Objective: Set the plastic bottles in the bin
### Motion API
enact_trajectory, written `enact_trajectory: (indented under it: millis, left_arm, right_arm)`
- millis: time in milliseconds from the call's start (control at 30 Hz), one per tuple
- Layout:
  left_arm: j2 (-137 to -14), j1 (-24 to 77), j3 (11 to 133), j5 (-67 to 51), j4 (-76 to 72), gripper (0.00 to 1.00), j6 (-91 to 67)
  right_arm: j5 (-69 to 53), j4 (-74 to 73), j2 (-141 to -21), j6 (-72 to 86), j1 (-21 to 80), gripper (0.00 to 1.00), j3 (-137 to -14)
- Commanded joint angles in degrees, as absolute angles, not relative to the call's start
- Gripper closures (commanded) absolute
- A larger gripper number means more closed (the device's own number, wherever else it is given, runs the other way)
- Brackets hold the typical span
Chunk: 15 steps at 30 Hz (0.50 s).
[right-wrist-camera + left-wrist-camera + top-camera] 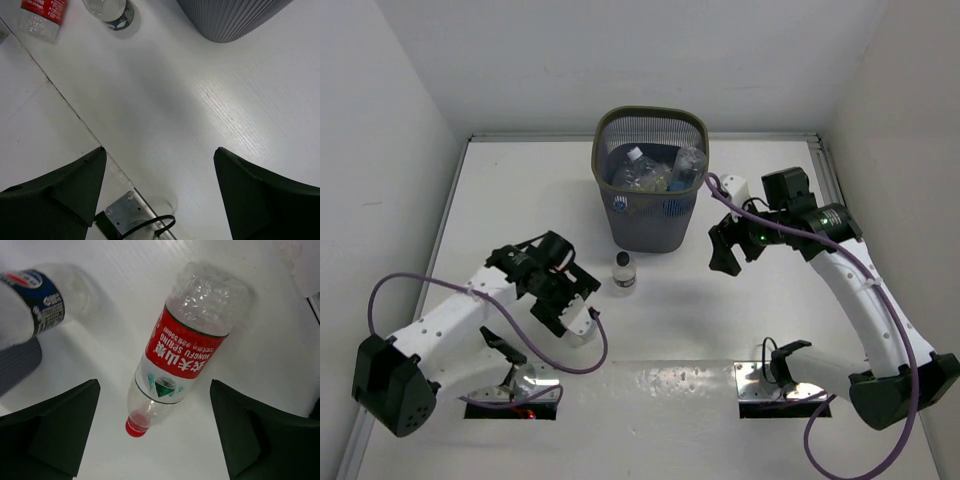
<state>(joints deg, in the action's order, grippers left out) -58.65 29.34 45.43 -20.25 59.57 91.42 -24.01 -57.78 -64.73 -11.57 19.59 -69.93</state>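
Note:
A clear bottle with a red-white label and red cap (182, 347) lies on the white table between the open fingers of my left gripper (154, 407), untouched; in the top view that gripper (568, 303) hides it. A small blue-labelled bottle (623, 272) stands just right of it, and it also shows in the left wrist view (47, 297). The dark grey mesh bin (651, 232) stands behind, with several bottles (640, 170) inside. My right gripper (730, 250) is open and empty, right of the bin, above bare table (160, 150). The right wrist view shows the red-labelled bottle (42, 15) and the bin's wall (230, 17).
White walls enclose the table on three sides. Metal base plates (765, 378) (532, 382) sit at the near edge, and one shows in the right wrist view (124, 214). Purple cables loop beside both arms.

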Motion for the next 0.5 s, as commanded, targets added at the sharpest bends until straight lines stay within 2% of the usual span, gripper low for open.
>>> enact_trajectory:
  millis: [0,233,467]
  left_arm:
    - [-61.2,35.7,46.3,-17.6,57.4,0.01,90.6]
    - [-65.0,44.5,44.0,-13.0,57.9,0.05,87.1]
    - [-71.7,48.3,39.0,-8.7,56.1,0.05,81.7]
  right_arm:
    - [-23.7,-57.8,-65.8,-10.5,18.6,0.13,-70.2]
    - [-24.3,-59.2,-66.4,-10.4,15.9,0.13,-70.9]
    - [-24.3,-58.9,-66.6,-10.5,15.2,0.13,-70.8]
